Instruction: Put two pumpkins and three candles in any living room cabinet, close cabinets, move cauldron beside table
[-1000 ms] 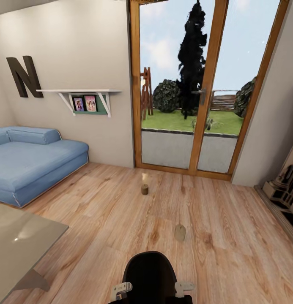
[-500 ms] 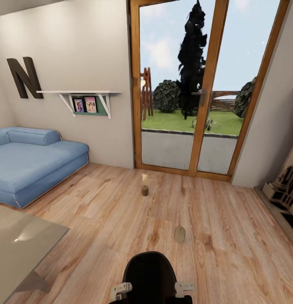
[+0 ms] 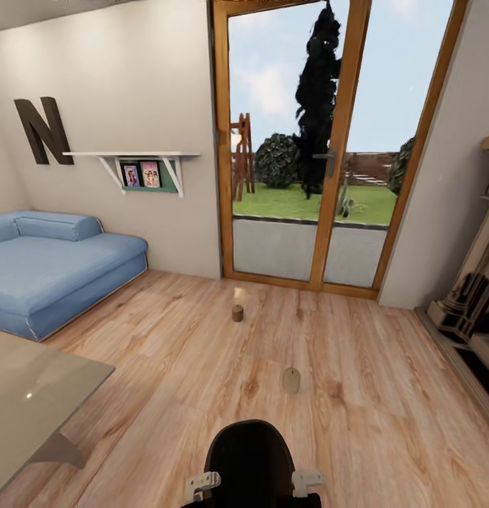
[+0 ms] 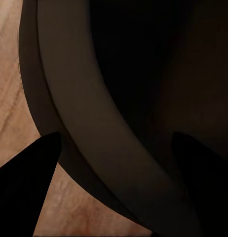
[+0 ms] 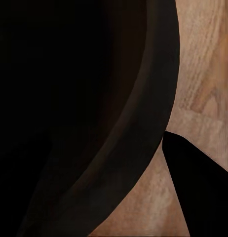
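Your view has swung a little to the right and drawn back since the earlier frame, so the two candles sit slightly higher and further left in the head view and more of the pale fireplace (image 3: 477, 282) shows, while nothing on the floor (image 3: 385, 395) has itself moved. Nearest you, both wrist views look past dark claw tips at a curved dark body over the floor, so you cannot tell how far either claw is open, and neither visibly holds anything; the glass tabletop (image 3: 32, 395) lies to your left. Roll straight and slow at the near candle (image 3: 291, 380), stop short so an arm can reach down to it, then take the far candle (image 3: 237, 313) by the glass door (image 3: 300, 141).
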